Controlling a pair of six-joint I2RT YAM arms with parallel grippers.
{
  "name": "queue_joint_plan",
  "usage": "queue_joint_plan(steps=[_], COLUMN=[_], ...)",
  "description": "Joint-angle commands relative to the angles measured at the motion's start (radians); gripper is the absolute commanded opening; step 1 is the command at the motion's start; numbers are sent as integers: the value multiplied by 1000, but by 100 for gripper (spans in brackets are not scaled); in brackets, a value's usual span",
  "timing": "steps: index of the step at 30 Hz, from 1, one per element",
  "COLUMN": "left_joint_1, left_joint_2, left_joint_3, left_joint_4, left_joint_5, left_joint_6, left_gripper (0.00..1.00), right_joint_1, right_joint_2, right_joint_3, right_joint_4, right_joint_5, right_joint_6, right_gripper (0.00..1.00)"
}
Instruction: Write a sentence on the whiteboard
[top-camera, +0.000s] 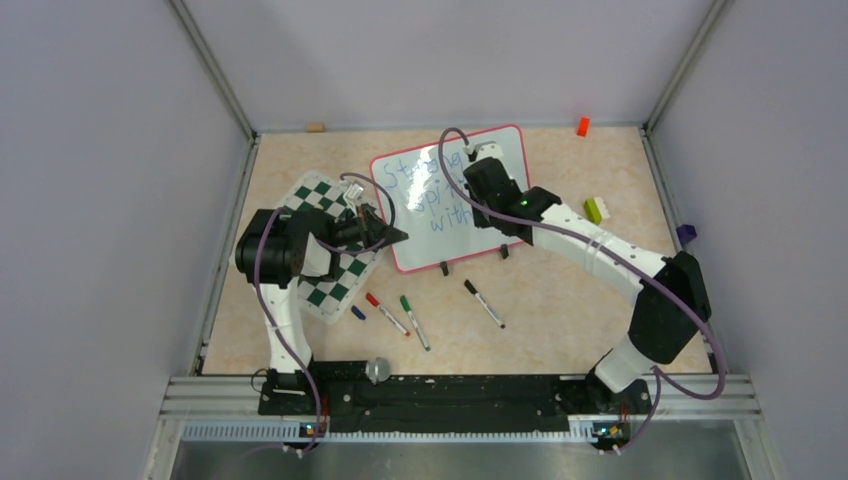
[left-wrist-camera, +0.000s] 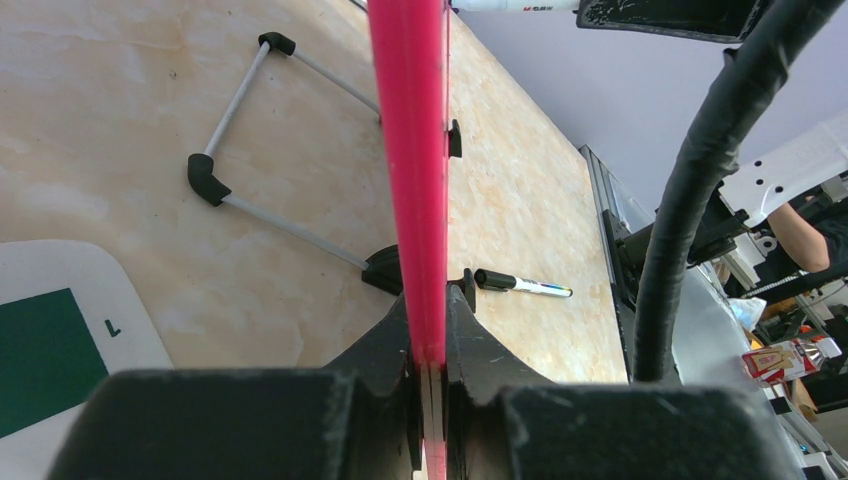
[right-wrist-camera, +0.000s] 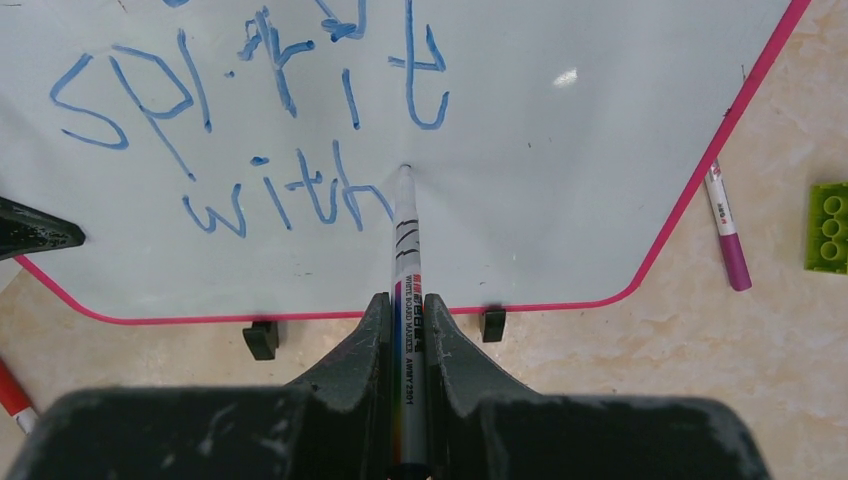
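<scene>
Seen from above, a whiteboard with a thin red-pink frame lies near the middle of a beige tabletop, towards the far side. The sentence is handwritten on it in blue in three lines. The top line is partly covered by the right arm; the lower two read "spirit" and "with".

The left pincer reaches in from the left and is pressed together on the board's near left edge. In the left wrist view the pink frame runs edge-on straight up between the two black fingers. A grey wire stand with black corner joints rests on the tabletop beside the frame.

The right pincer is over the board and pinches a white-barrelled marker. The marker points away from the wrist camera. Its tip appears to touch the white surface just right of the "h" in "with". Two small black clips sit on the board's near long edge.

A green-and-white chessboard mat lies left of the board, under the left arm. On the tabletop in front of the board lie a red marker, a green marker and a black marker. They are apart from one another. A purple marker lies just beside the board's right edge. A lime green brick sits near it, a little farther out.
</scene>
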Motion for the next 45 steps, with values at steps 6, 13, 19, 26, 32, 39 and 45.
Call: queue_joint_plan(steps=[6, 13, 19, 26, 32, 39, 45], left_joint_1=[31, 31, 31, 31, 31, 31, 31], left_joint_2=[-10, -10, -10, -10, -10, -10, -10], left_joint_3=[-5, -5, -5, -5, -5, -5, -5], left_joint_4=[83, 83, 83, 83, 83, 83, 83], left_joint_5=[-77, -77, -77, -77, -77, -77, -77], left_joint_6=[69, 69, 69, 69, 69, 69, 69], left_gripper=[0, 0, 0, 0, 0, 0, 0], right_joint_1=[-8, -9, -9, -9, -8, -7, -8], right_joint_2=[35, 37, 33, 31, 24, 14, 8], right_joint_3=[80, 72, 60, 56, 45, 33, 31], right_joint_4=[29, 34, 33, 18, 23, 21, 20], right_joint_5=[39, 30, -6, 53, -24, 45, -2], right_joint_6=[-8, 8, 9, 13, 16, 20, 22], right_gripper=[0, 0, 0, 0, 0, 0, 0])
